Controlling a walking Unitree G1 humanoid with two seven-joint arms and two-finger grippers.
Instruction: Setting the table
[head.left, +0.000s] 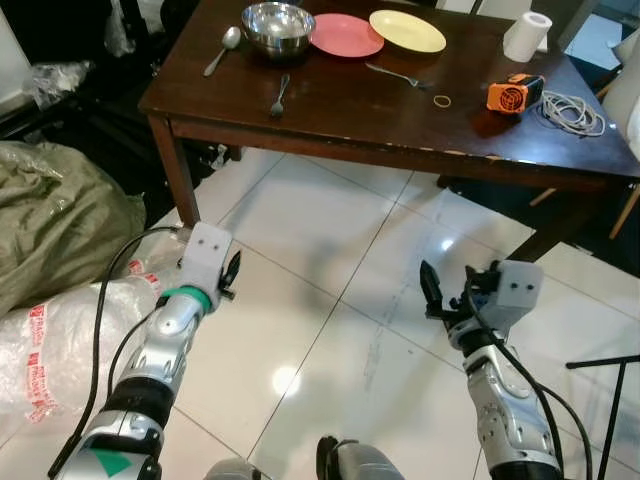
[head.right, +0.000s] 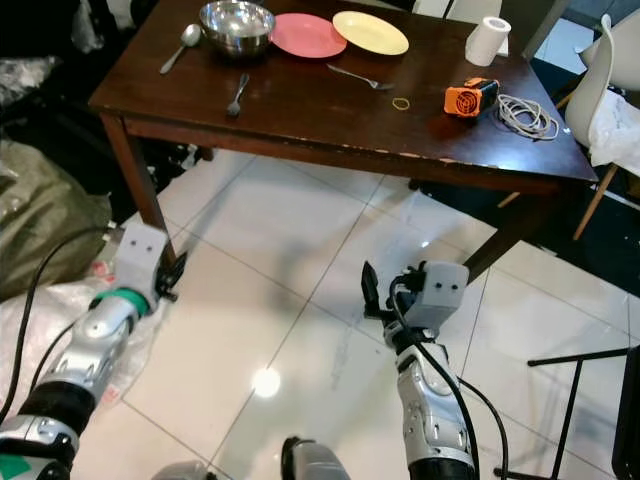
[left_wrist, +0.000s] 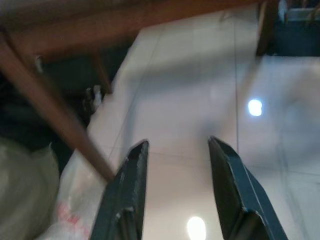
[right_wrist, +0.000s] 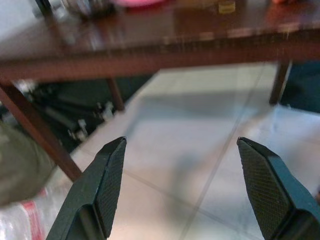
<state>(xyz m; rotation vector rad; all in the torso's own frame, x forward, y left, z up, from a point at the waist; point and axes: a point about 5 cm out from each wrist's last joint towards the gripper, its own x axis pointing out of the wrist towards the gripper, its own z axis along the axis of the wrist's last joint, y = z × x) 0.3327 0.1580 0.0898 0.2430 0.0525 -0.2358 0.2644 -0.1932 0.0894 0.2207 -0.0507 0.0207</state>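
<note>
Both sets of jaws spread, empty, high over floor tiles (head.left: 330, 300). Ahead of them: worktop (head.left: 400, 115) carrying bowl (head.left: 277, 28), plates (head.left: 346, 35), forks (head.left: 279, 96), spoon (head.left: 223, 50).

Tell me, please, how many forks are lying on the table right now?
2. One fork lies near the table's front edge, below the metal bowl; the other fork lies just before the yellow plate.

Bright indoor light glares off the glossy floor (head.left: 330, 330) just ahead of each claw, while the wrist views are softly blurred.
</note>
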